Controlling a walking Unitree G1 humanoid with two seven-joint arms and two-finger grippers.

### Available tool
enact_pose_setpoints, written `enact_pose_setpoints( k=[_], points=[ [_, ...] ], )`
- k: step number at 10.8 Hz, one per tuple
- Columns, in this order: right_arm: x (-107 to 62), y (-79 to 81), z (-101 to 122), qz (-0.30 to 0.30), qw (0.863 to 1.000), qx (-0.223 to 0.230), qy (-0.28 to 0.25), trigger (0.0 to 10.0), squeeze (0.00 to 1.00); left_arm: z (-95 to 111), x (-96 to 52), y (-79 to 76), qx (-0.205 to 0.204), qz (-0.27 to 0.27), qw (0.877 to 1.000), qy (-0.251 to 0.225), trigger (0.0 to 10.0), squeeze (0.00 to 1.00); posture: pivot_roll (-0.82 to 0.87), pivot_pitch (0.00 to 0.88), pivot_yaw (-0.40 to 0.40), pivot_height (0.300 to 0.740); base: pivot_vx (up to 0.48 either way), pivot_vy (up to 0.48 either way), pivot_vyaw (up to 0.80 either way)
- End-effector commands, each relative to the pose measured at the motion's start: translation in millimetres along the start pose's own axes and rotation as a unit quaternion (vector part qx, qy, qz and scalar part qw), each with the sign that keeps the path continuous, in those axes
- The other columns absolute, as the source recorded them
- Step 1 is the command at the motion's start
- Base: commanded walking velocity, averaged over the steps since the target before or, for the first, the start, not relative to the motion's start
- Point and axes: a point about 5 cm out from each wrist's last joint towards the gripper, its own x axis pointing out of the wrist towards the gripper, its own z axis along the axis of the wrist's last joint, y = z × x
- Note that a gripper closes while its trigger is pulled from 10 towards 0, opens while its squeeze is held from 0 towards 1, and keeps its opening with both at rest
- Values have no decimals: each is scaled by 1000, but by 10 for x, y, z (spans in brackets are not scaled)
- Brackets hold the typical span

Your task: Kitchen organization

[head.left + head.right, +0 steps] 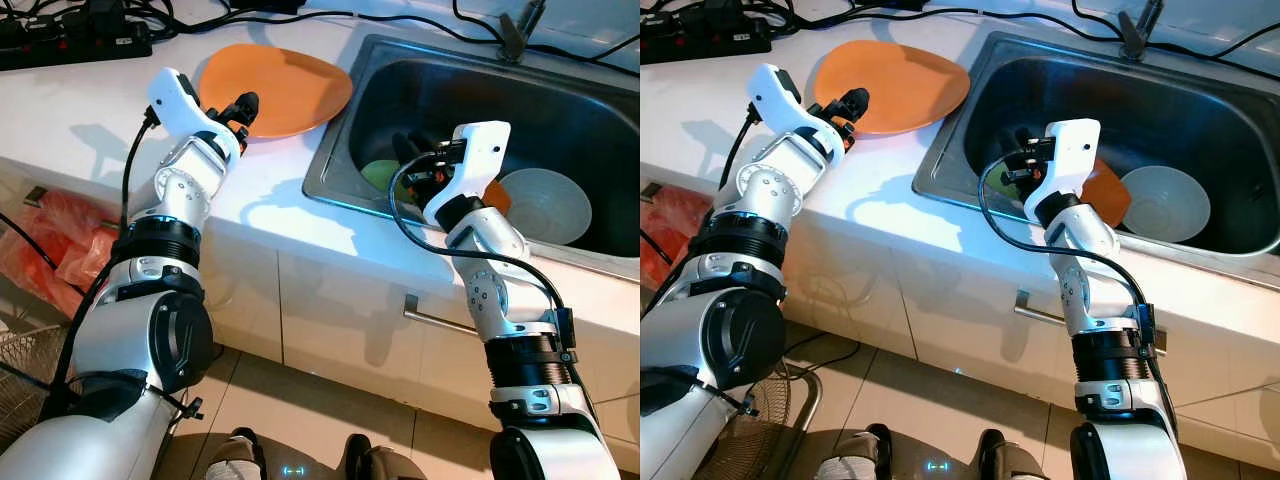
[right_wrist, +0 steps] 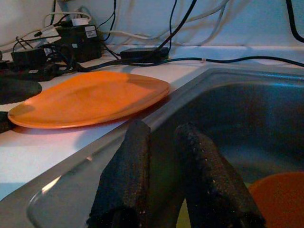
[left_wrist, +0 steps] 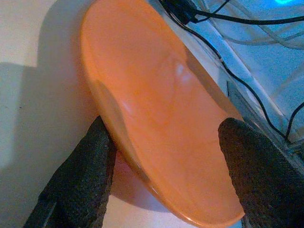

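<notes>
So the big orange plate is lying flat on the white surface right next to the sink, its far edge almost over the rim. The left hand is at the plate's near edge, fingers spread wide with the rim between them, not pinching it. The right hand is just above the sink, fingers nearly together with nothing in them. In the basin: a white bowl, a green dish and another orange piece. Power strip and cables at the back
</notes>
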Motion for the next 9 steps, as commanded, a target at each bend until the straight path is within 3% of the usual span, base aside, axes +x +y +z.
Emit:
enact_pose_setpoints(
  k=[1,2,3,4,9],
  points=[
    [-23,-6,-20,0,1000,1,6,10000,0,-515,-30,230,-16,47,994,97,10000,0,-17,241,-64,740,0,0,0],
    [-22,0,-25,1,1000,2,8,10000,0,-541,-30,240,-20,52,993,100,10000,0,-19,241,-66,740,0,0,0],
    [-22,1,-27,3,1000,2,9,10000,0,-553,-28,241,-22,53,993,101,3686,0,-17,242,-68,740,0,0,0],
    [-15,3,-33,3,1000,1,12,10000,0,-576,-27,235,-24,55,993,104,0,0,-17,242,-68,740,0,0,0],
    [-4,12,-47,4,1000,4,17,10000,0,-602,-19,208,-24,49,993,107,0,0,-13,238,-65,740,0,0,0]
  ],
)
